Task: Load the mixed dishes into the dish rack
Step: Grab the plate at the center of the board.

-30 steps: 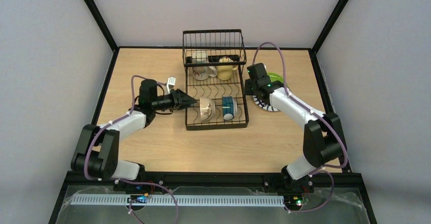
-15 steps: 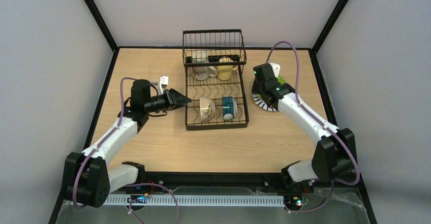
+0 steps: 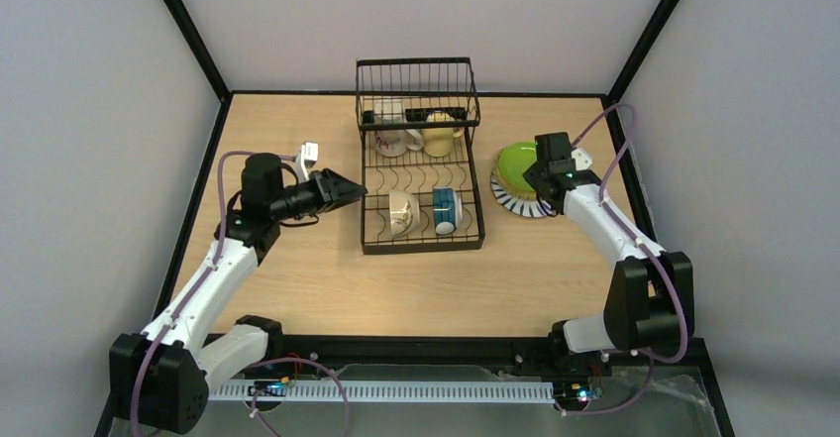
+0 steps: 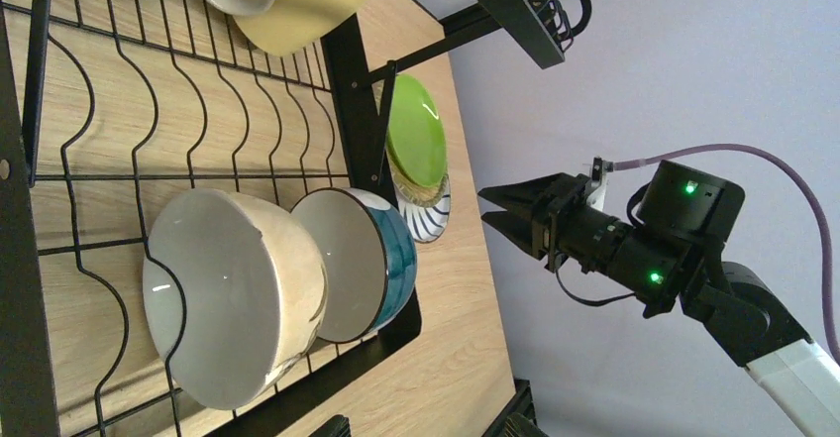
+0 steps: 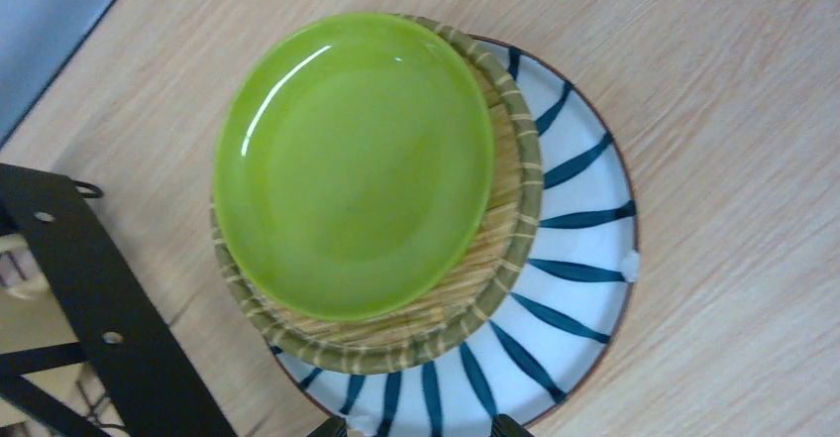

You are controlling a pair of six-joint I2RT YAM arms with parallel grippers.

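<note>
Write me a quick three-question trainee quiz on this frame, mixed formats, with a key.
1. Which plate lies topmost beside the dish rack? A) tan B) lime green C) striped
2. True or false: the cream mug, blue-patterned mug, pale yellow mug and white printed mug all sit in the rack.
3. Which gripper is nearer that topmost plate, and are its jaws open or shut?
Key: 1 B, the lime green plate. 2 True. 3 The right gripper, open.
</note>
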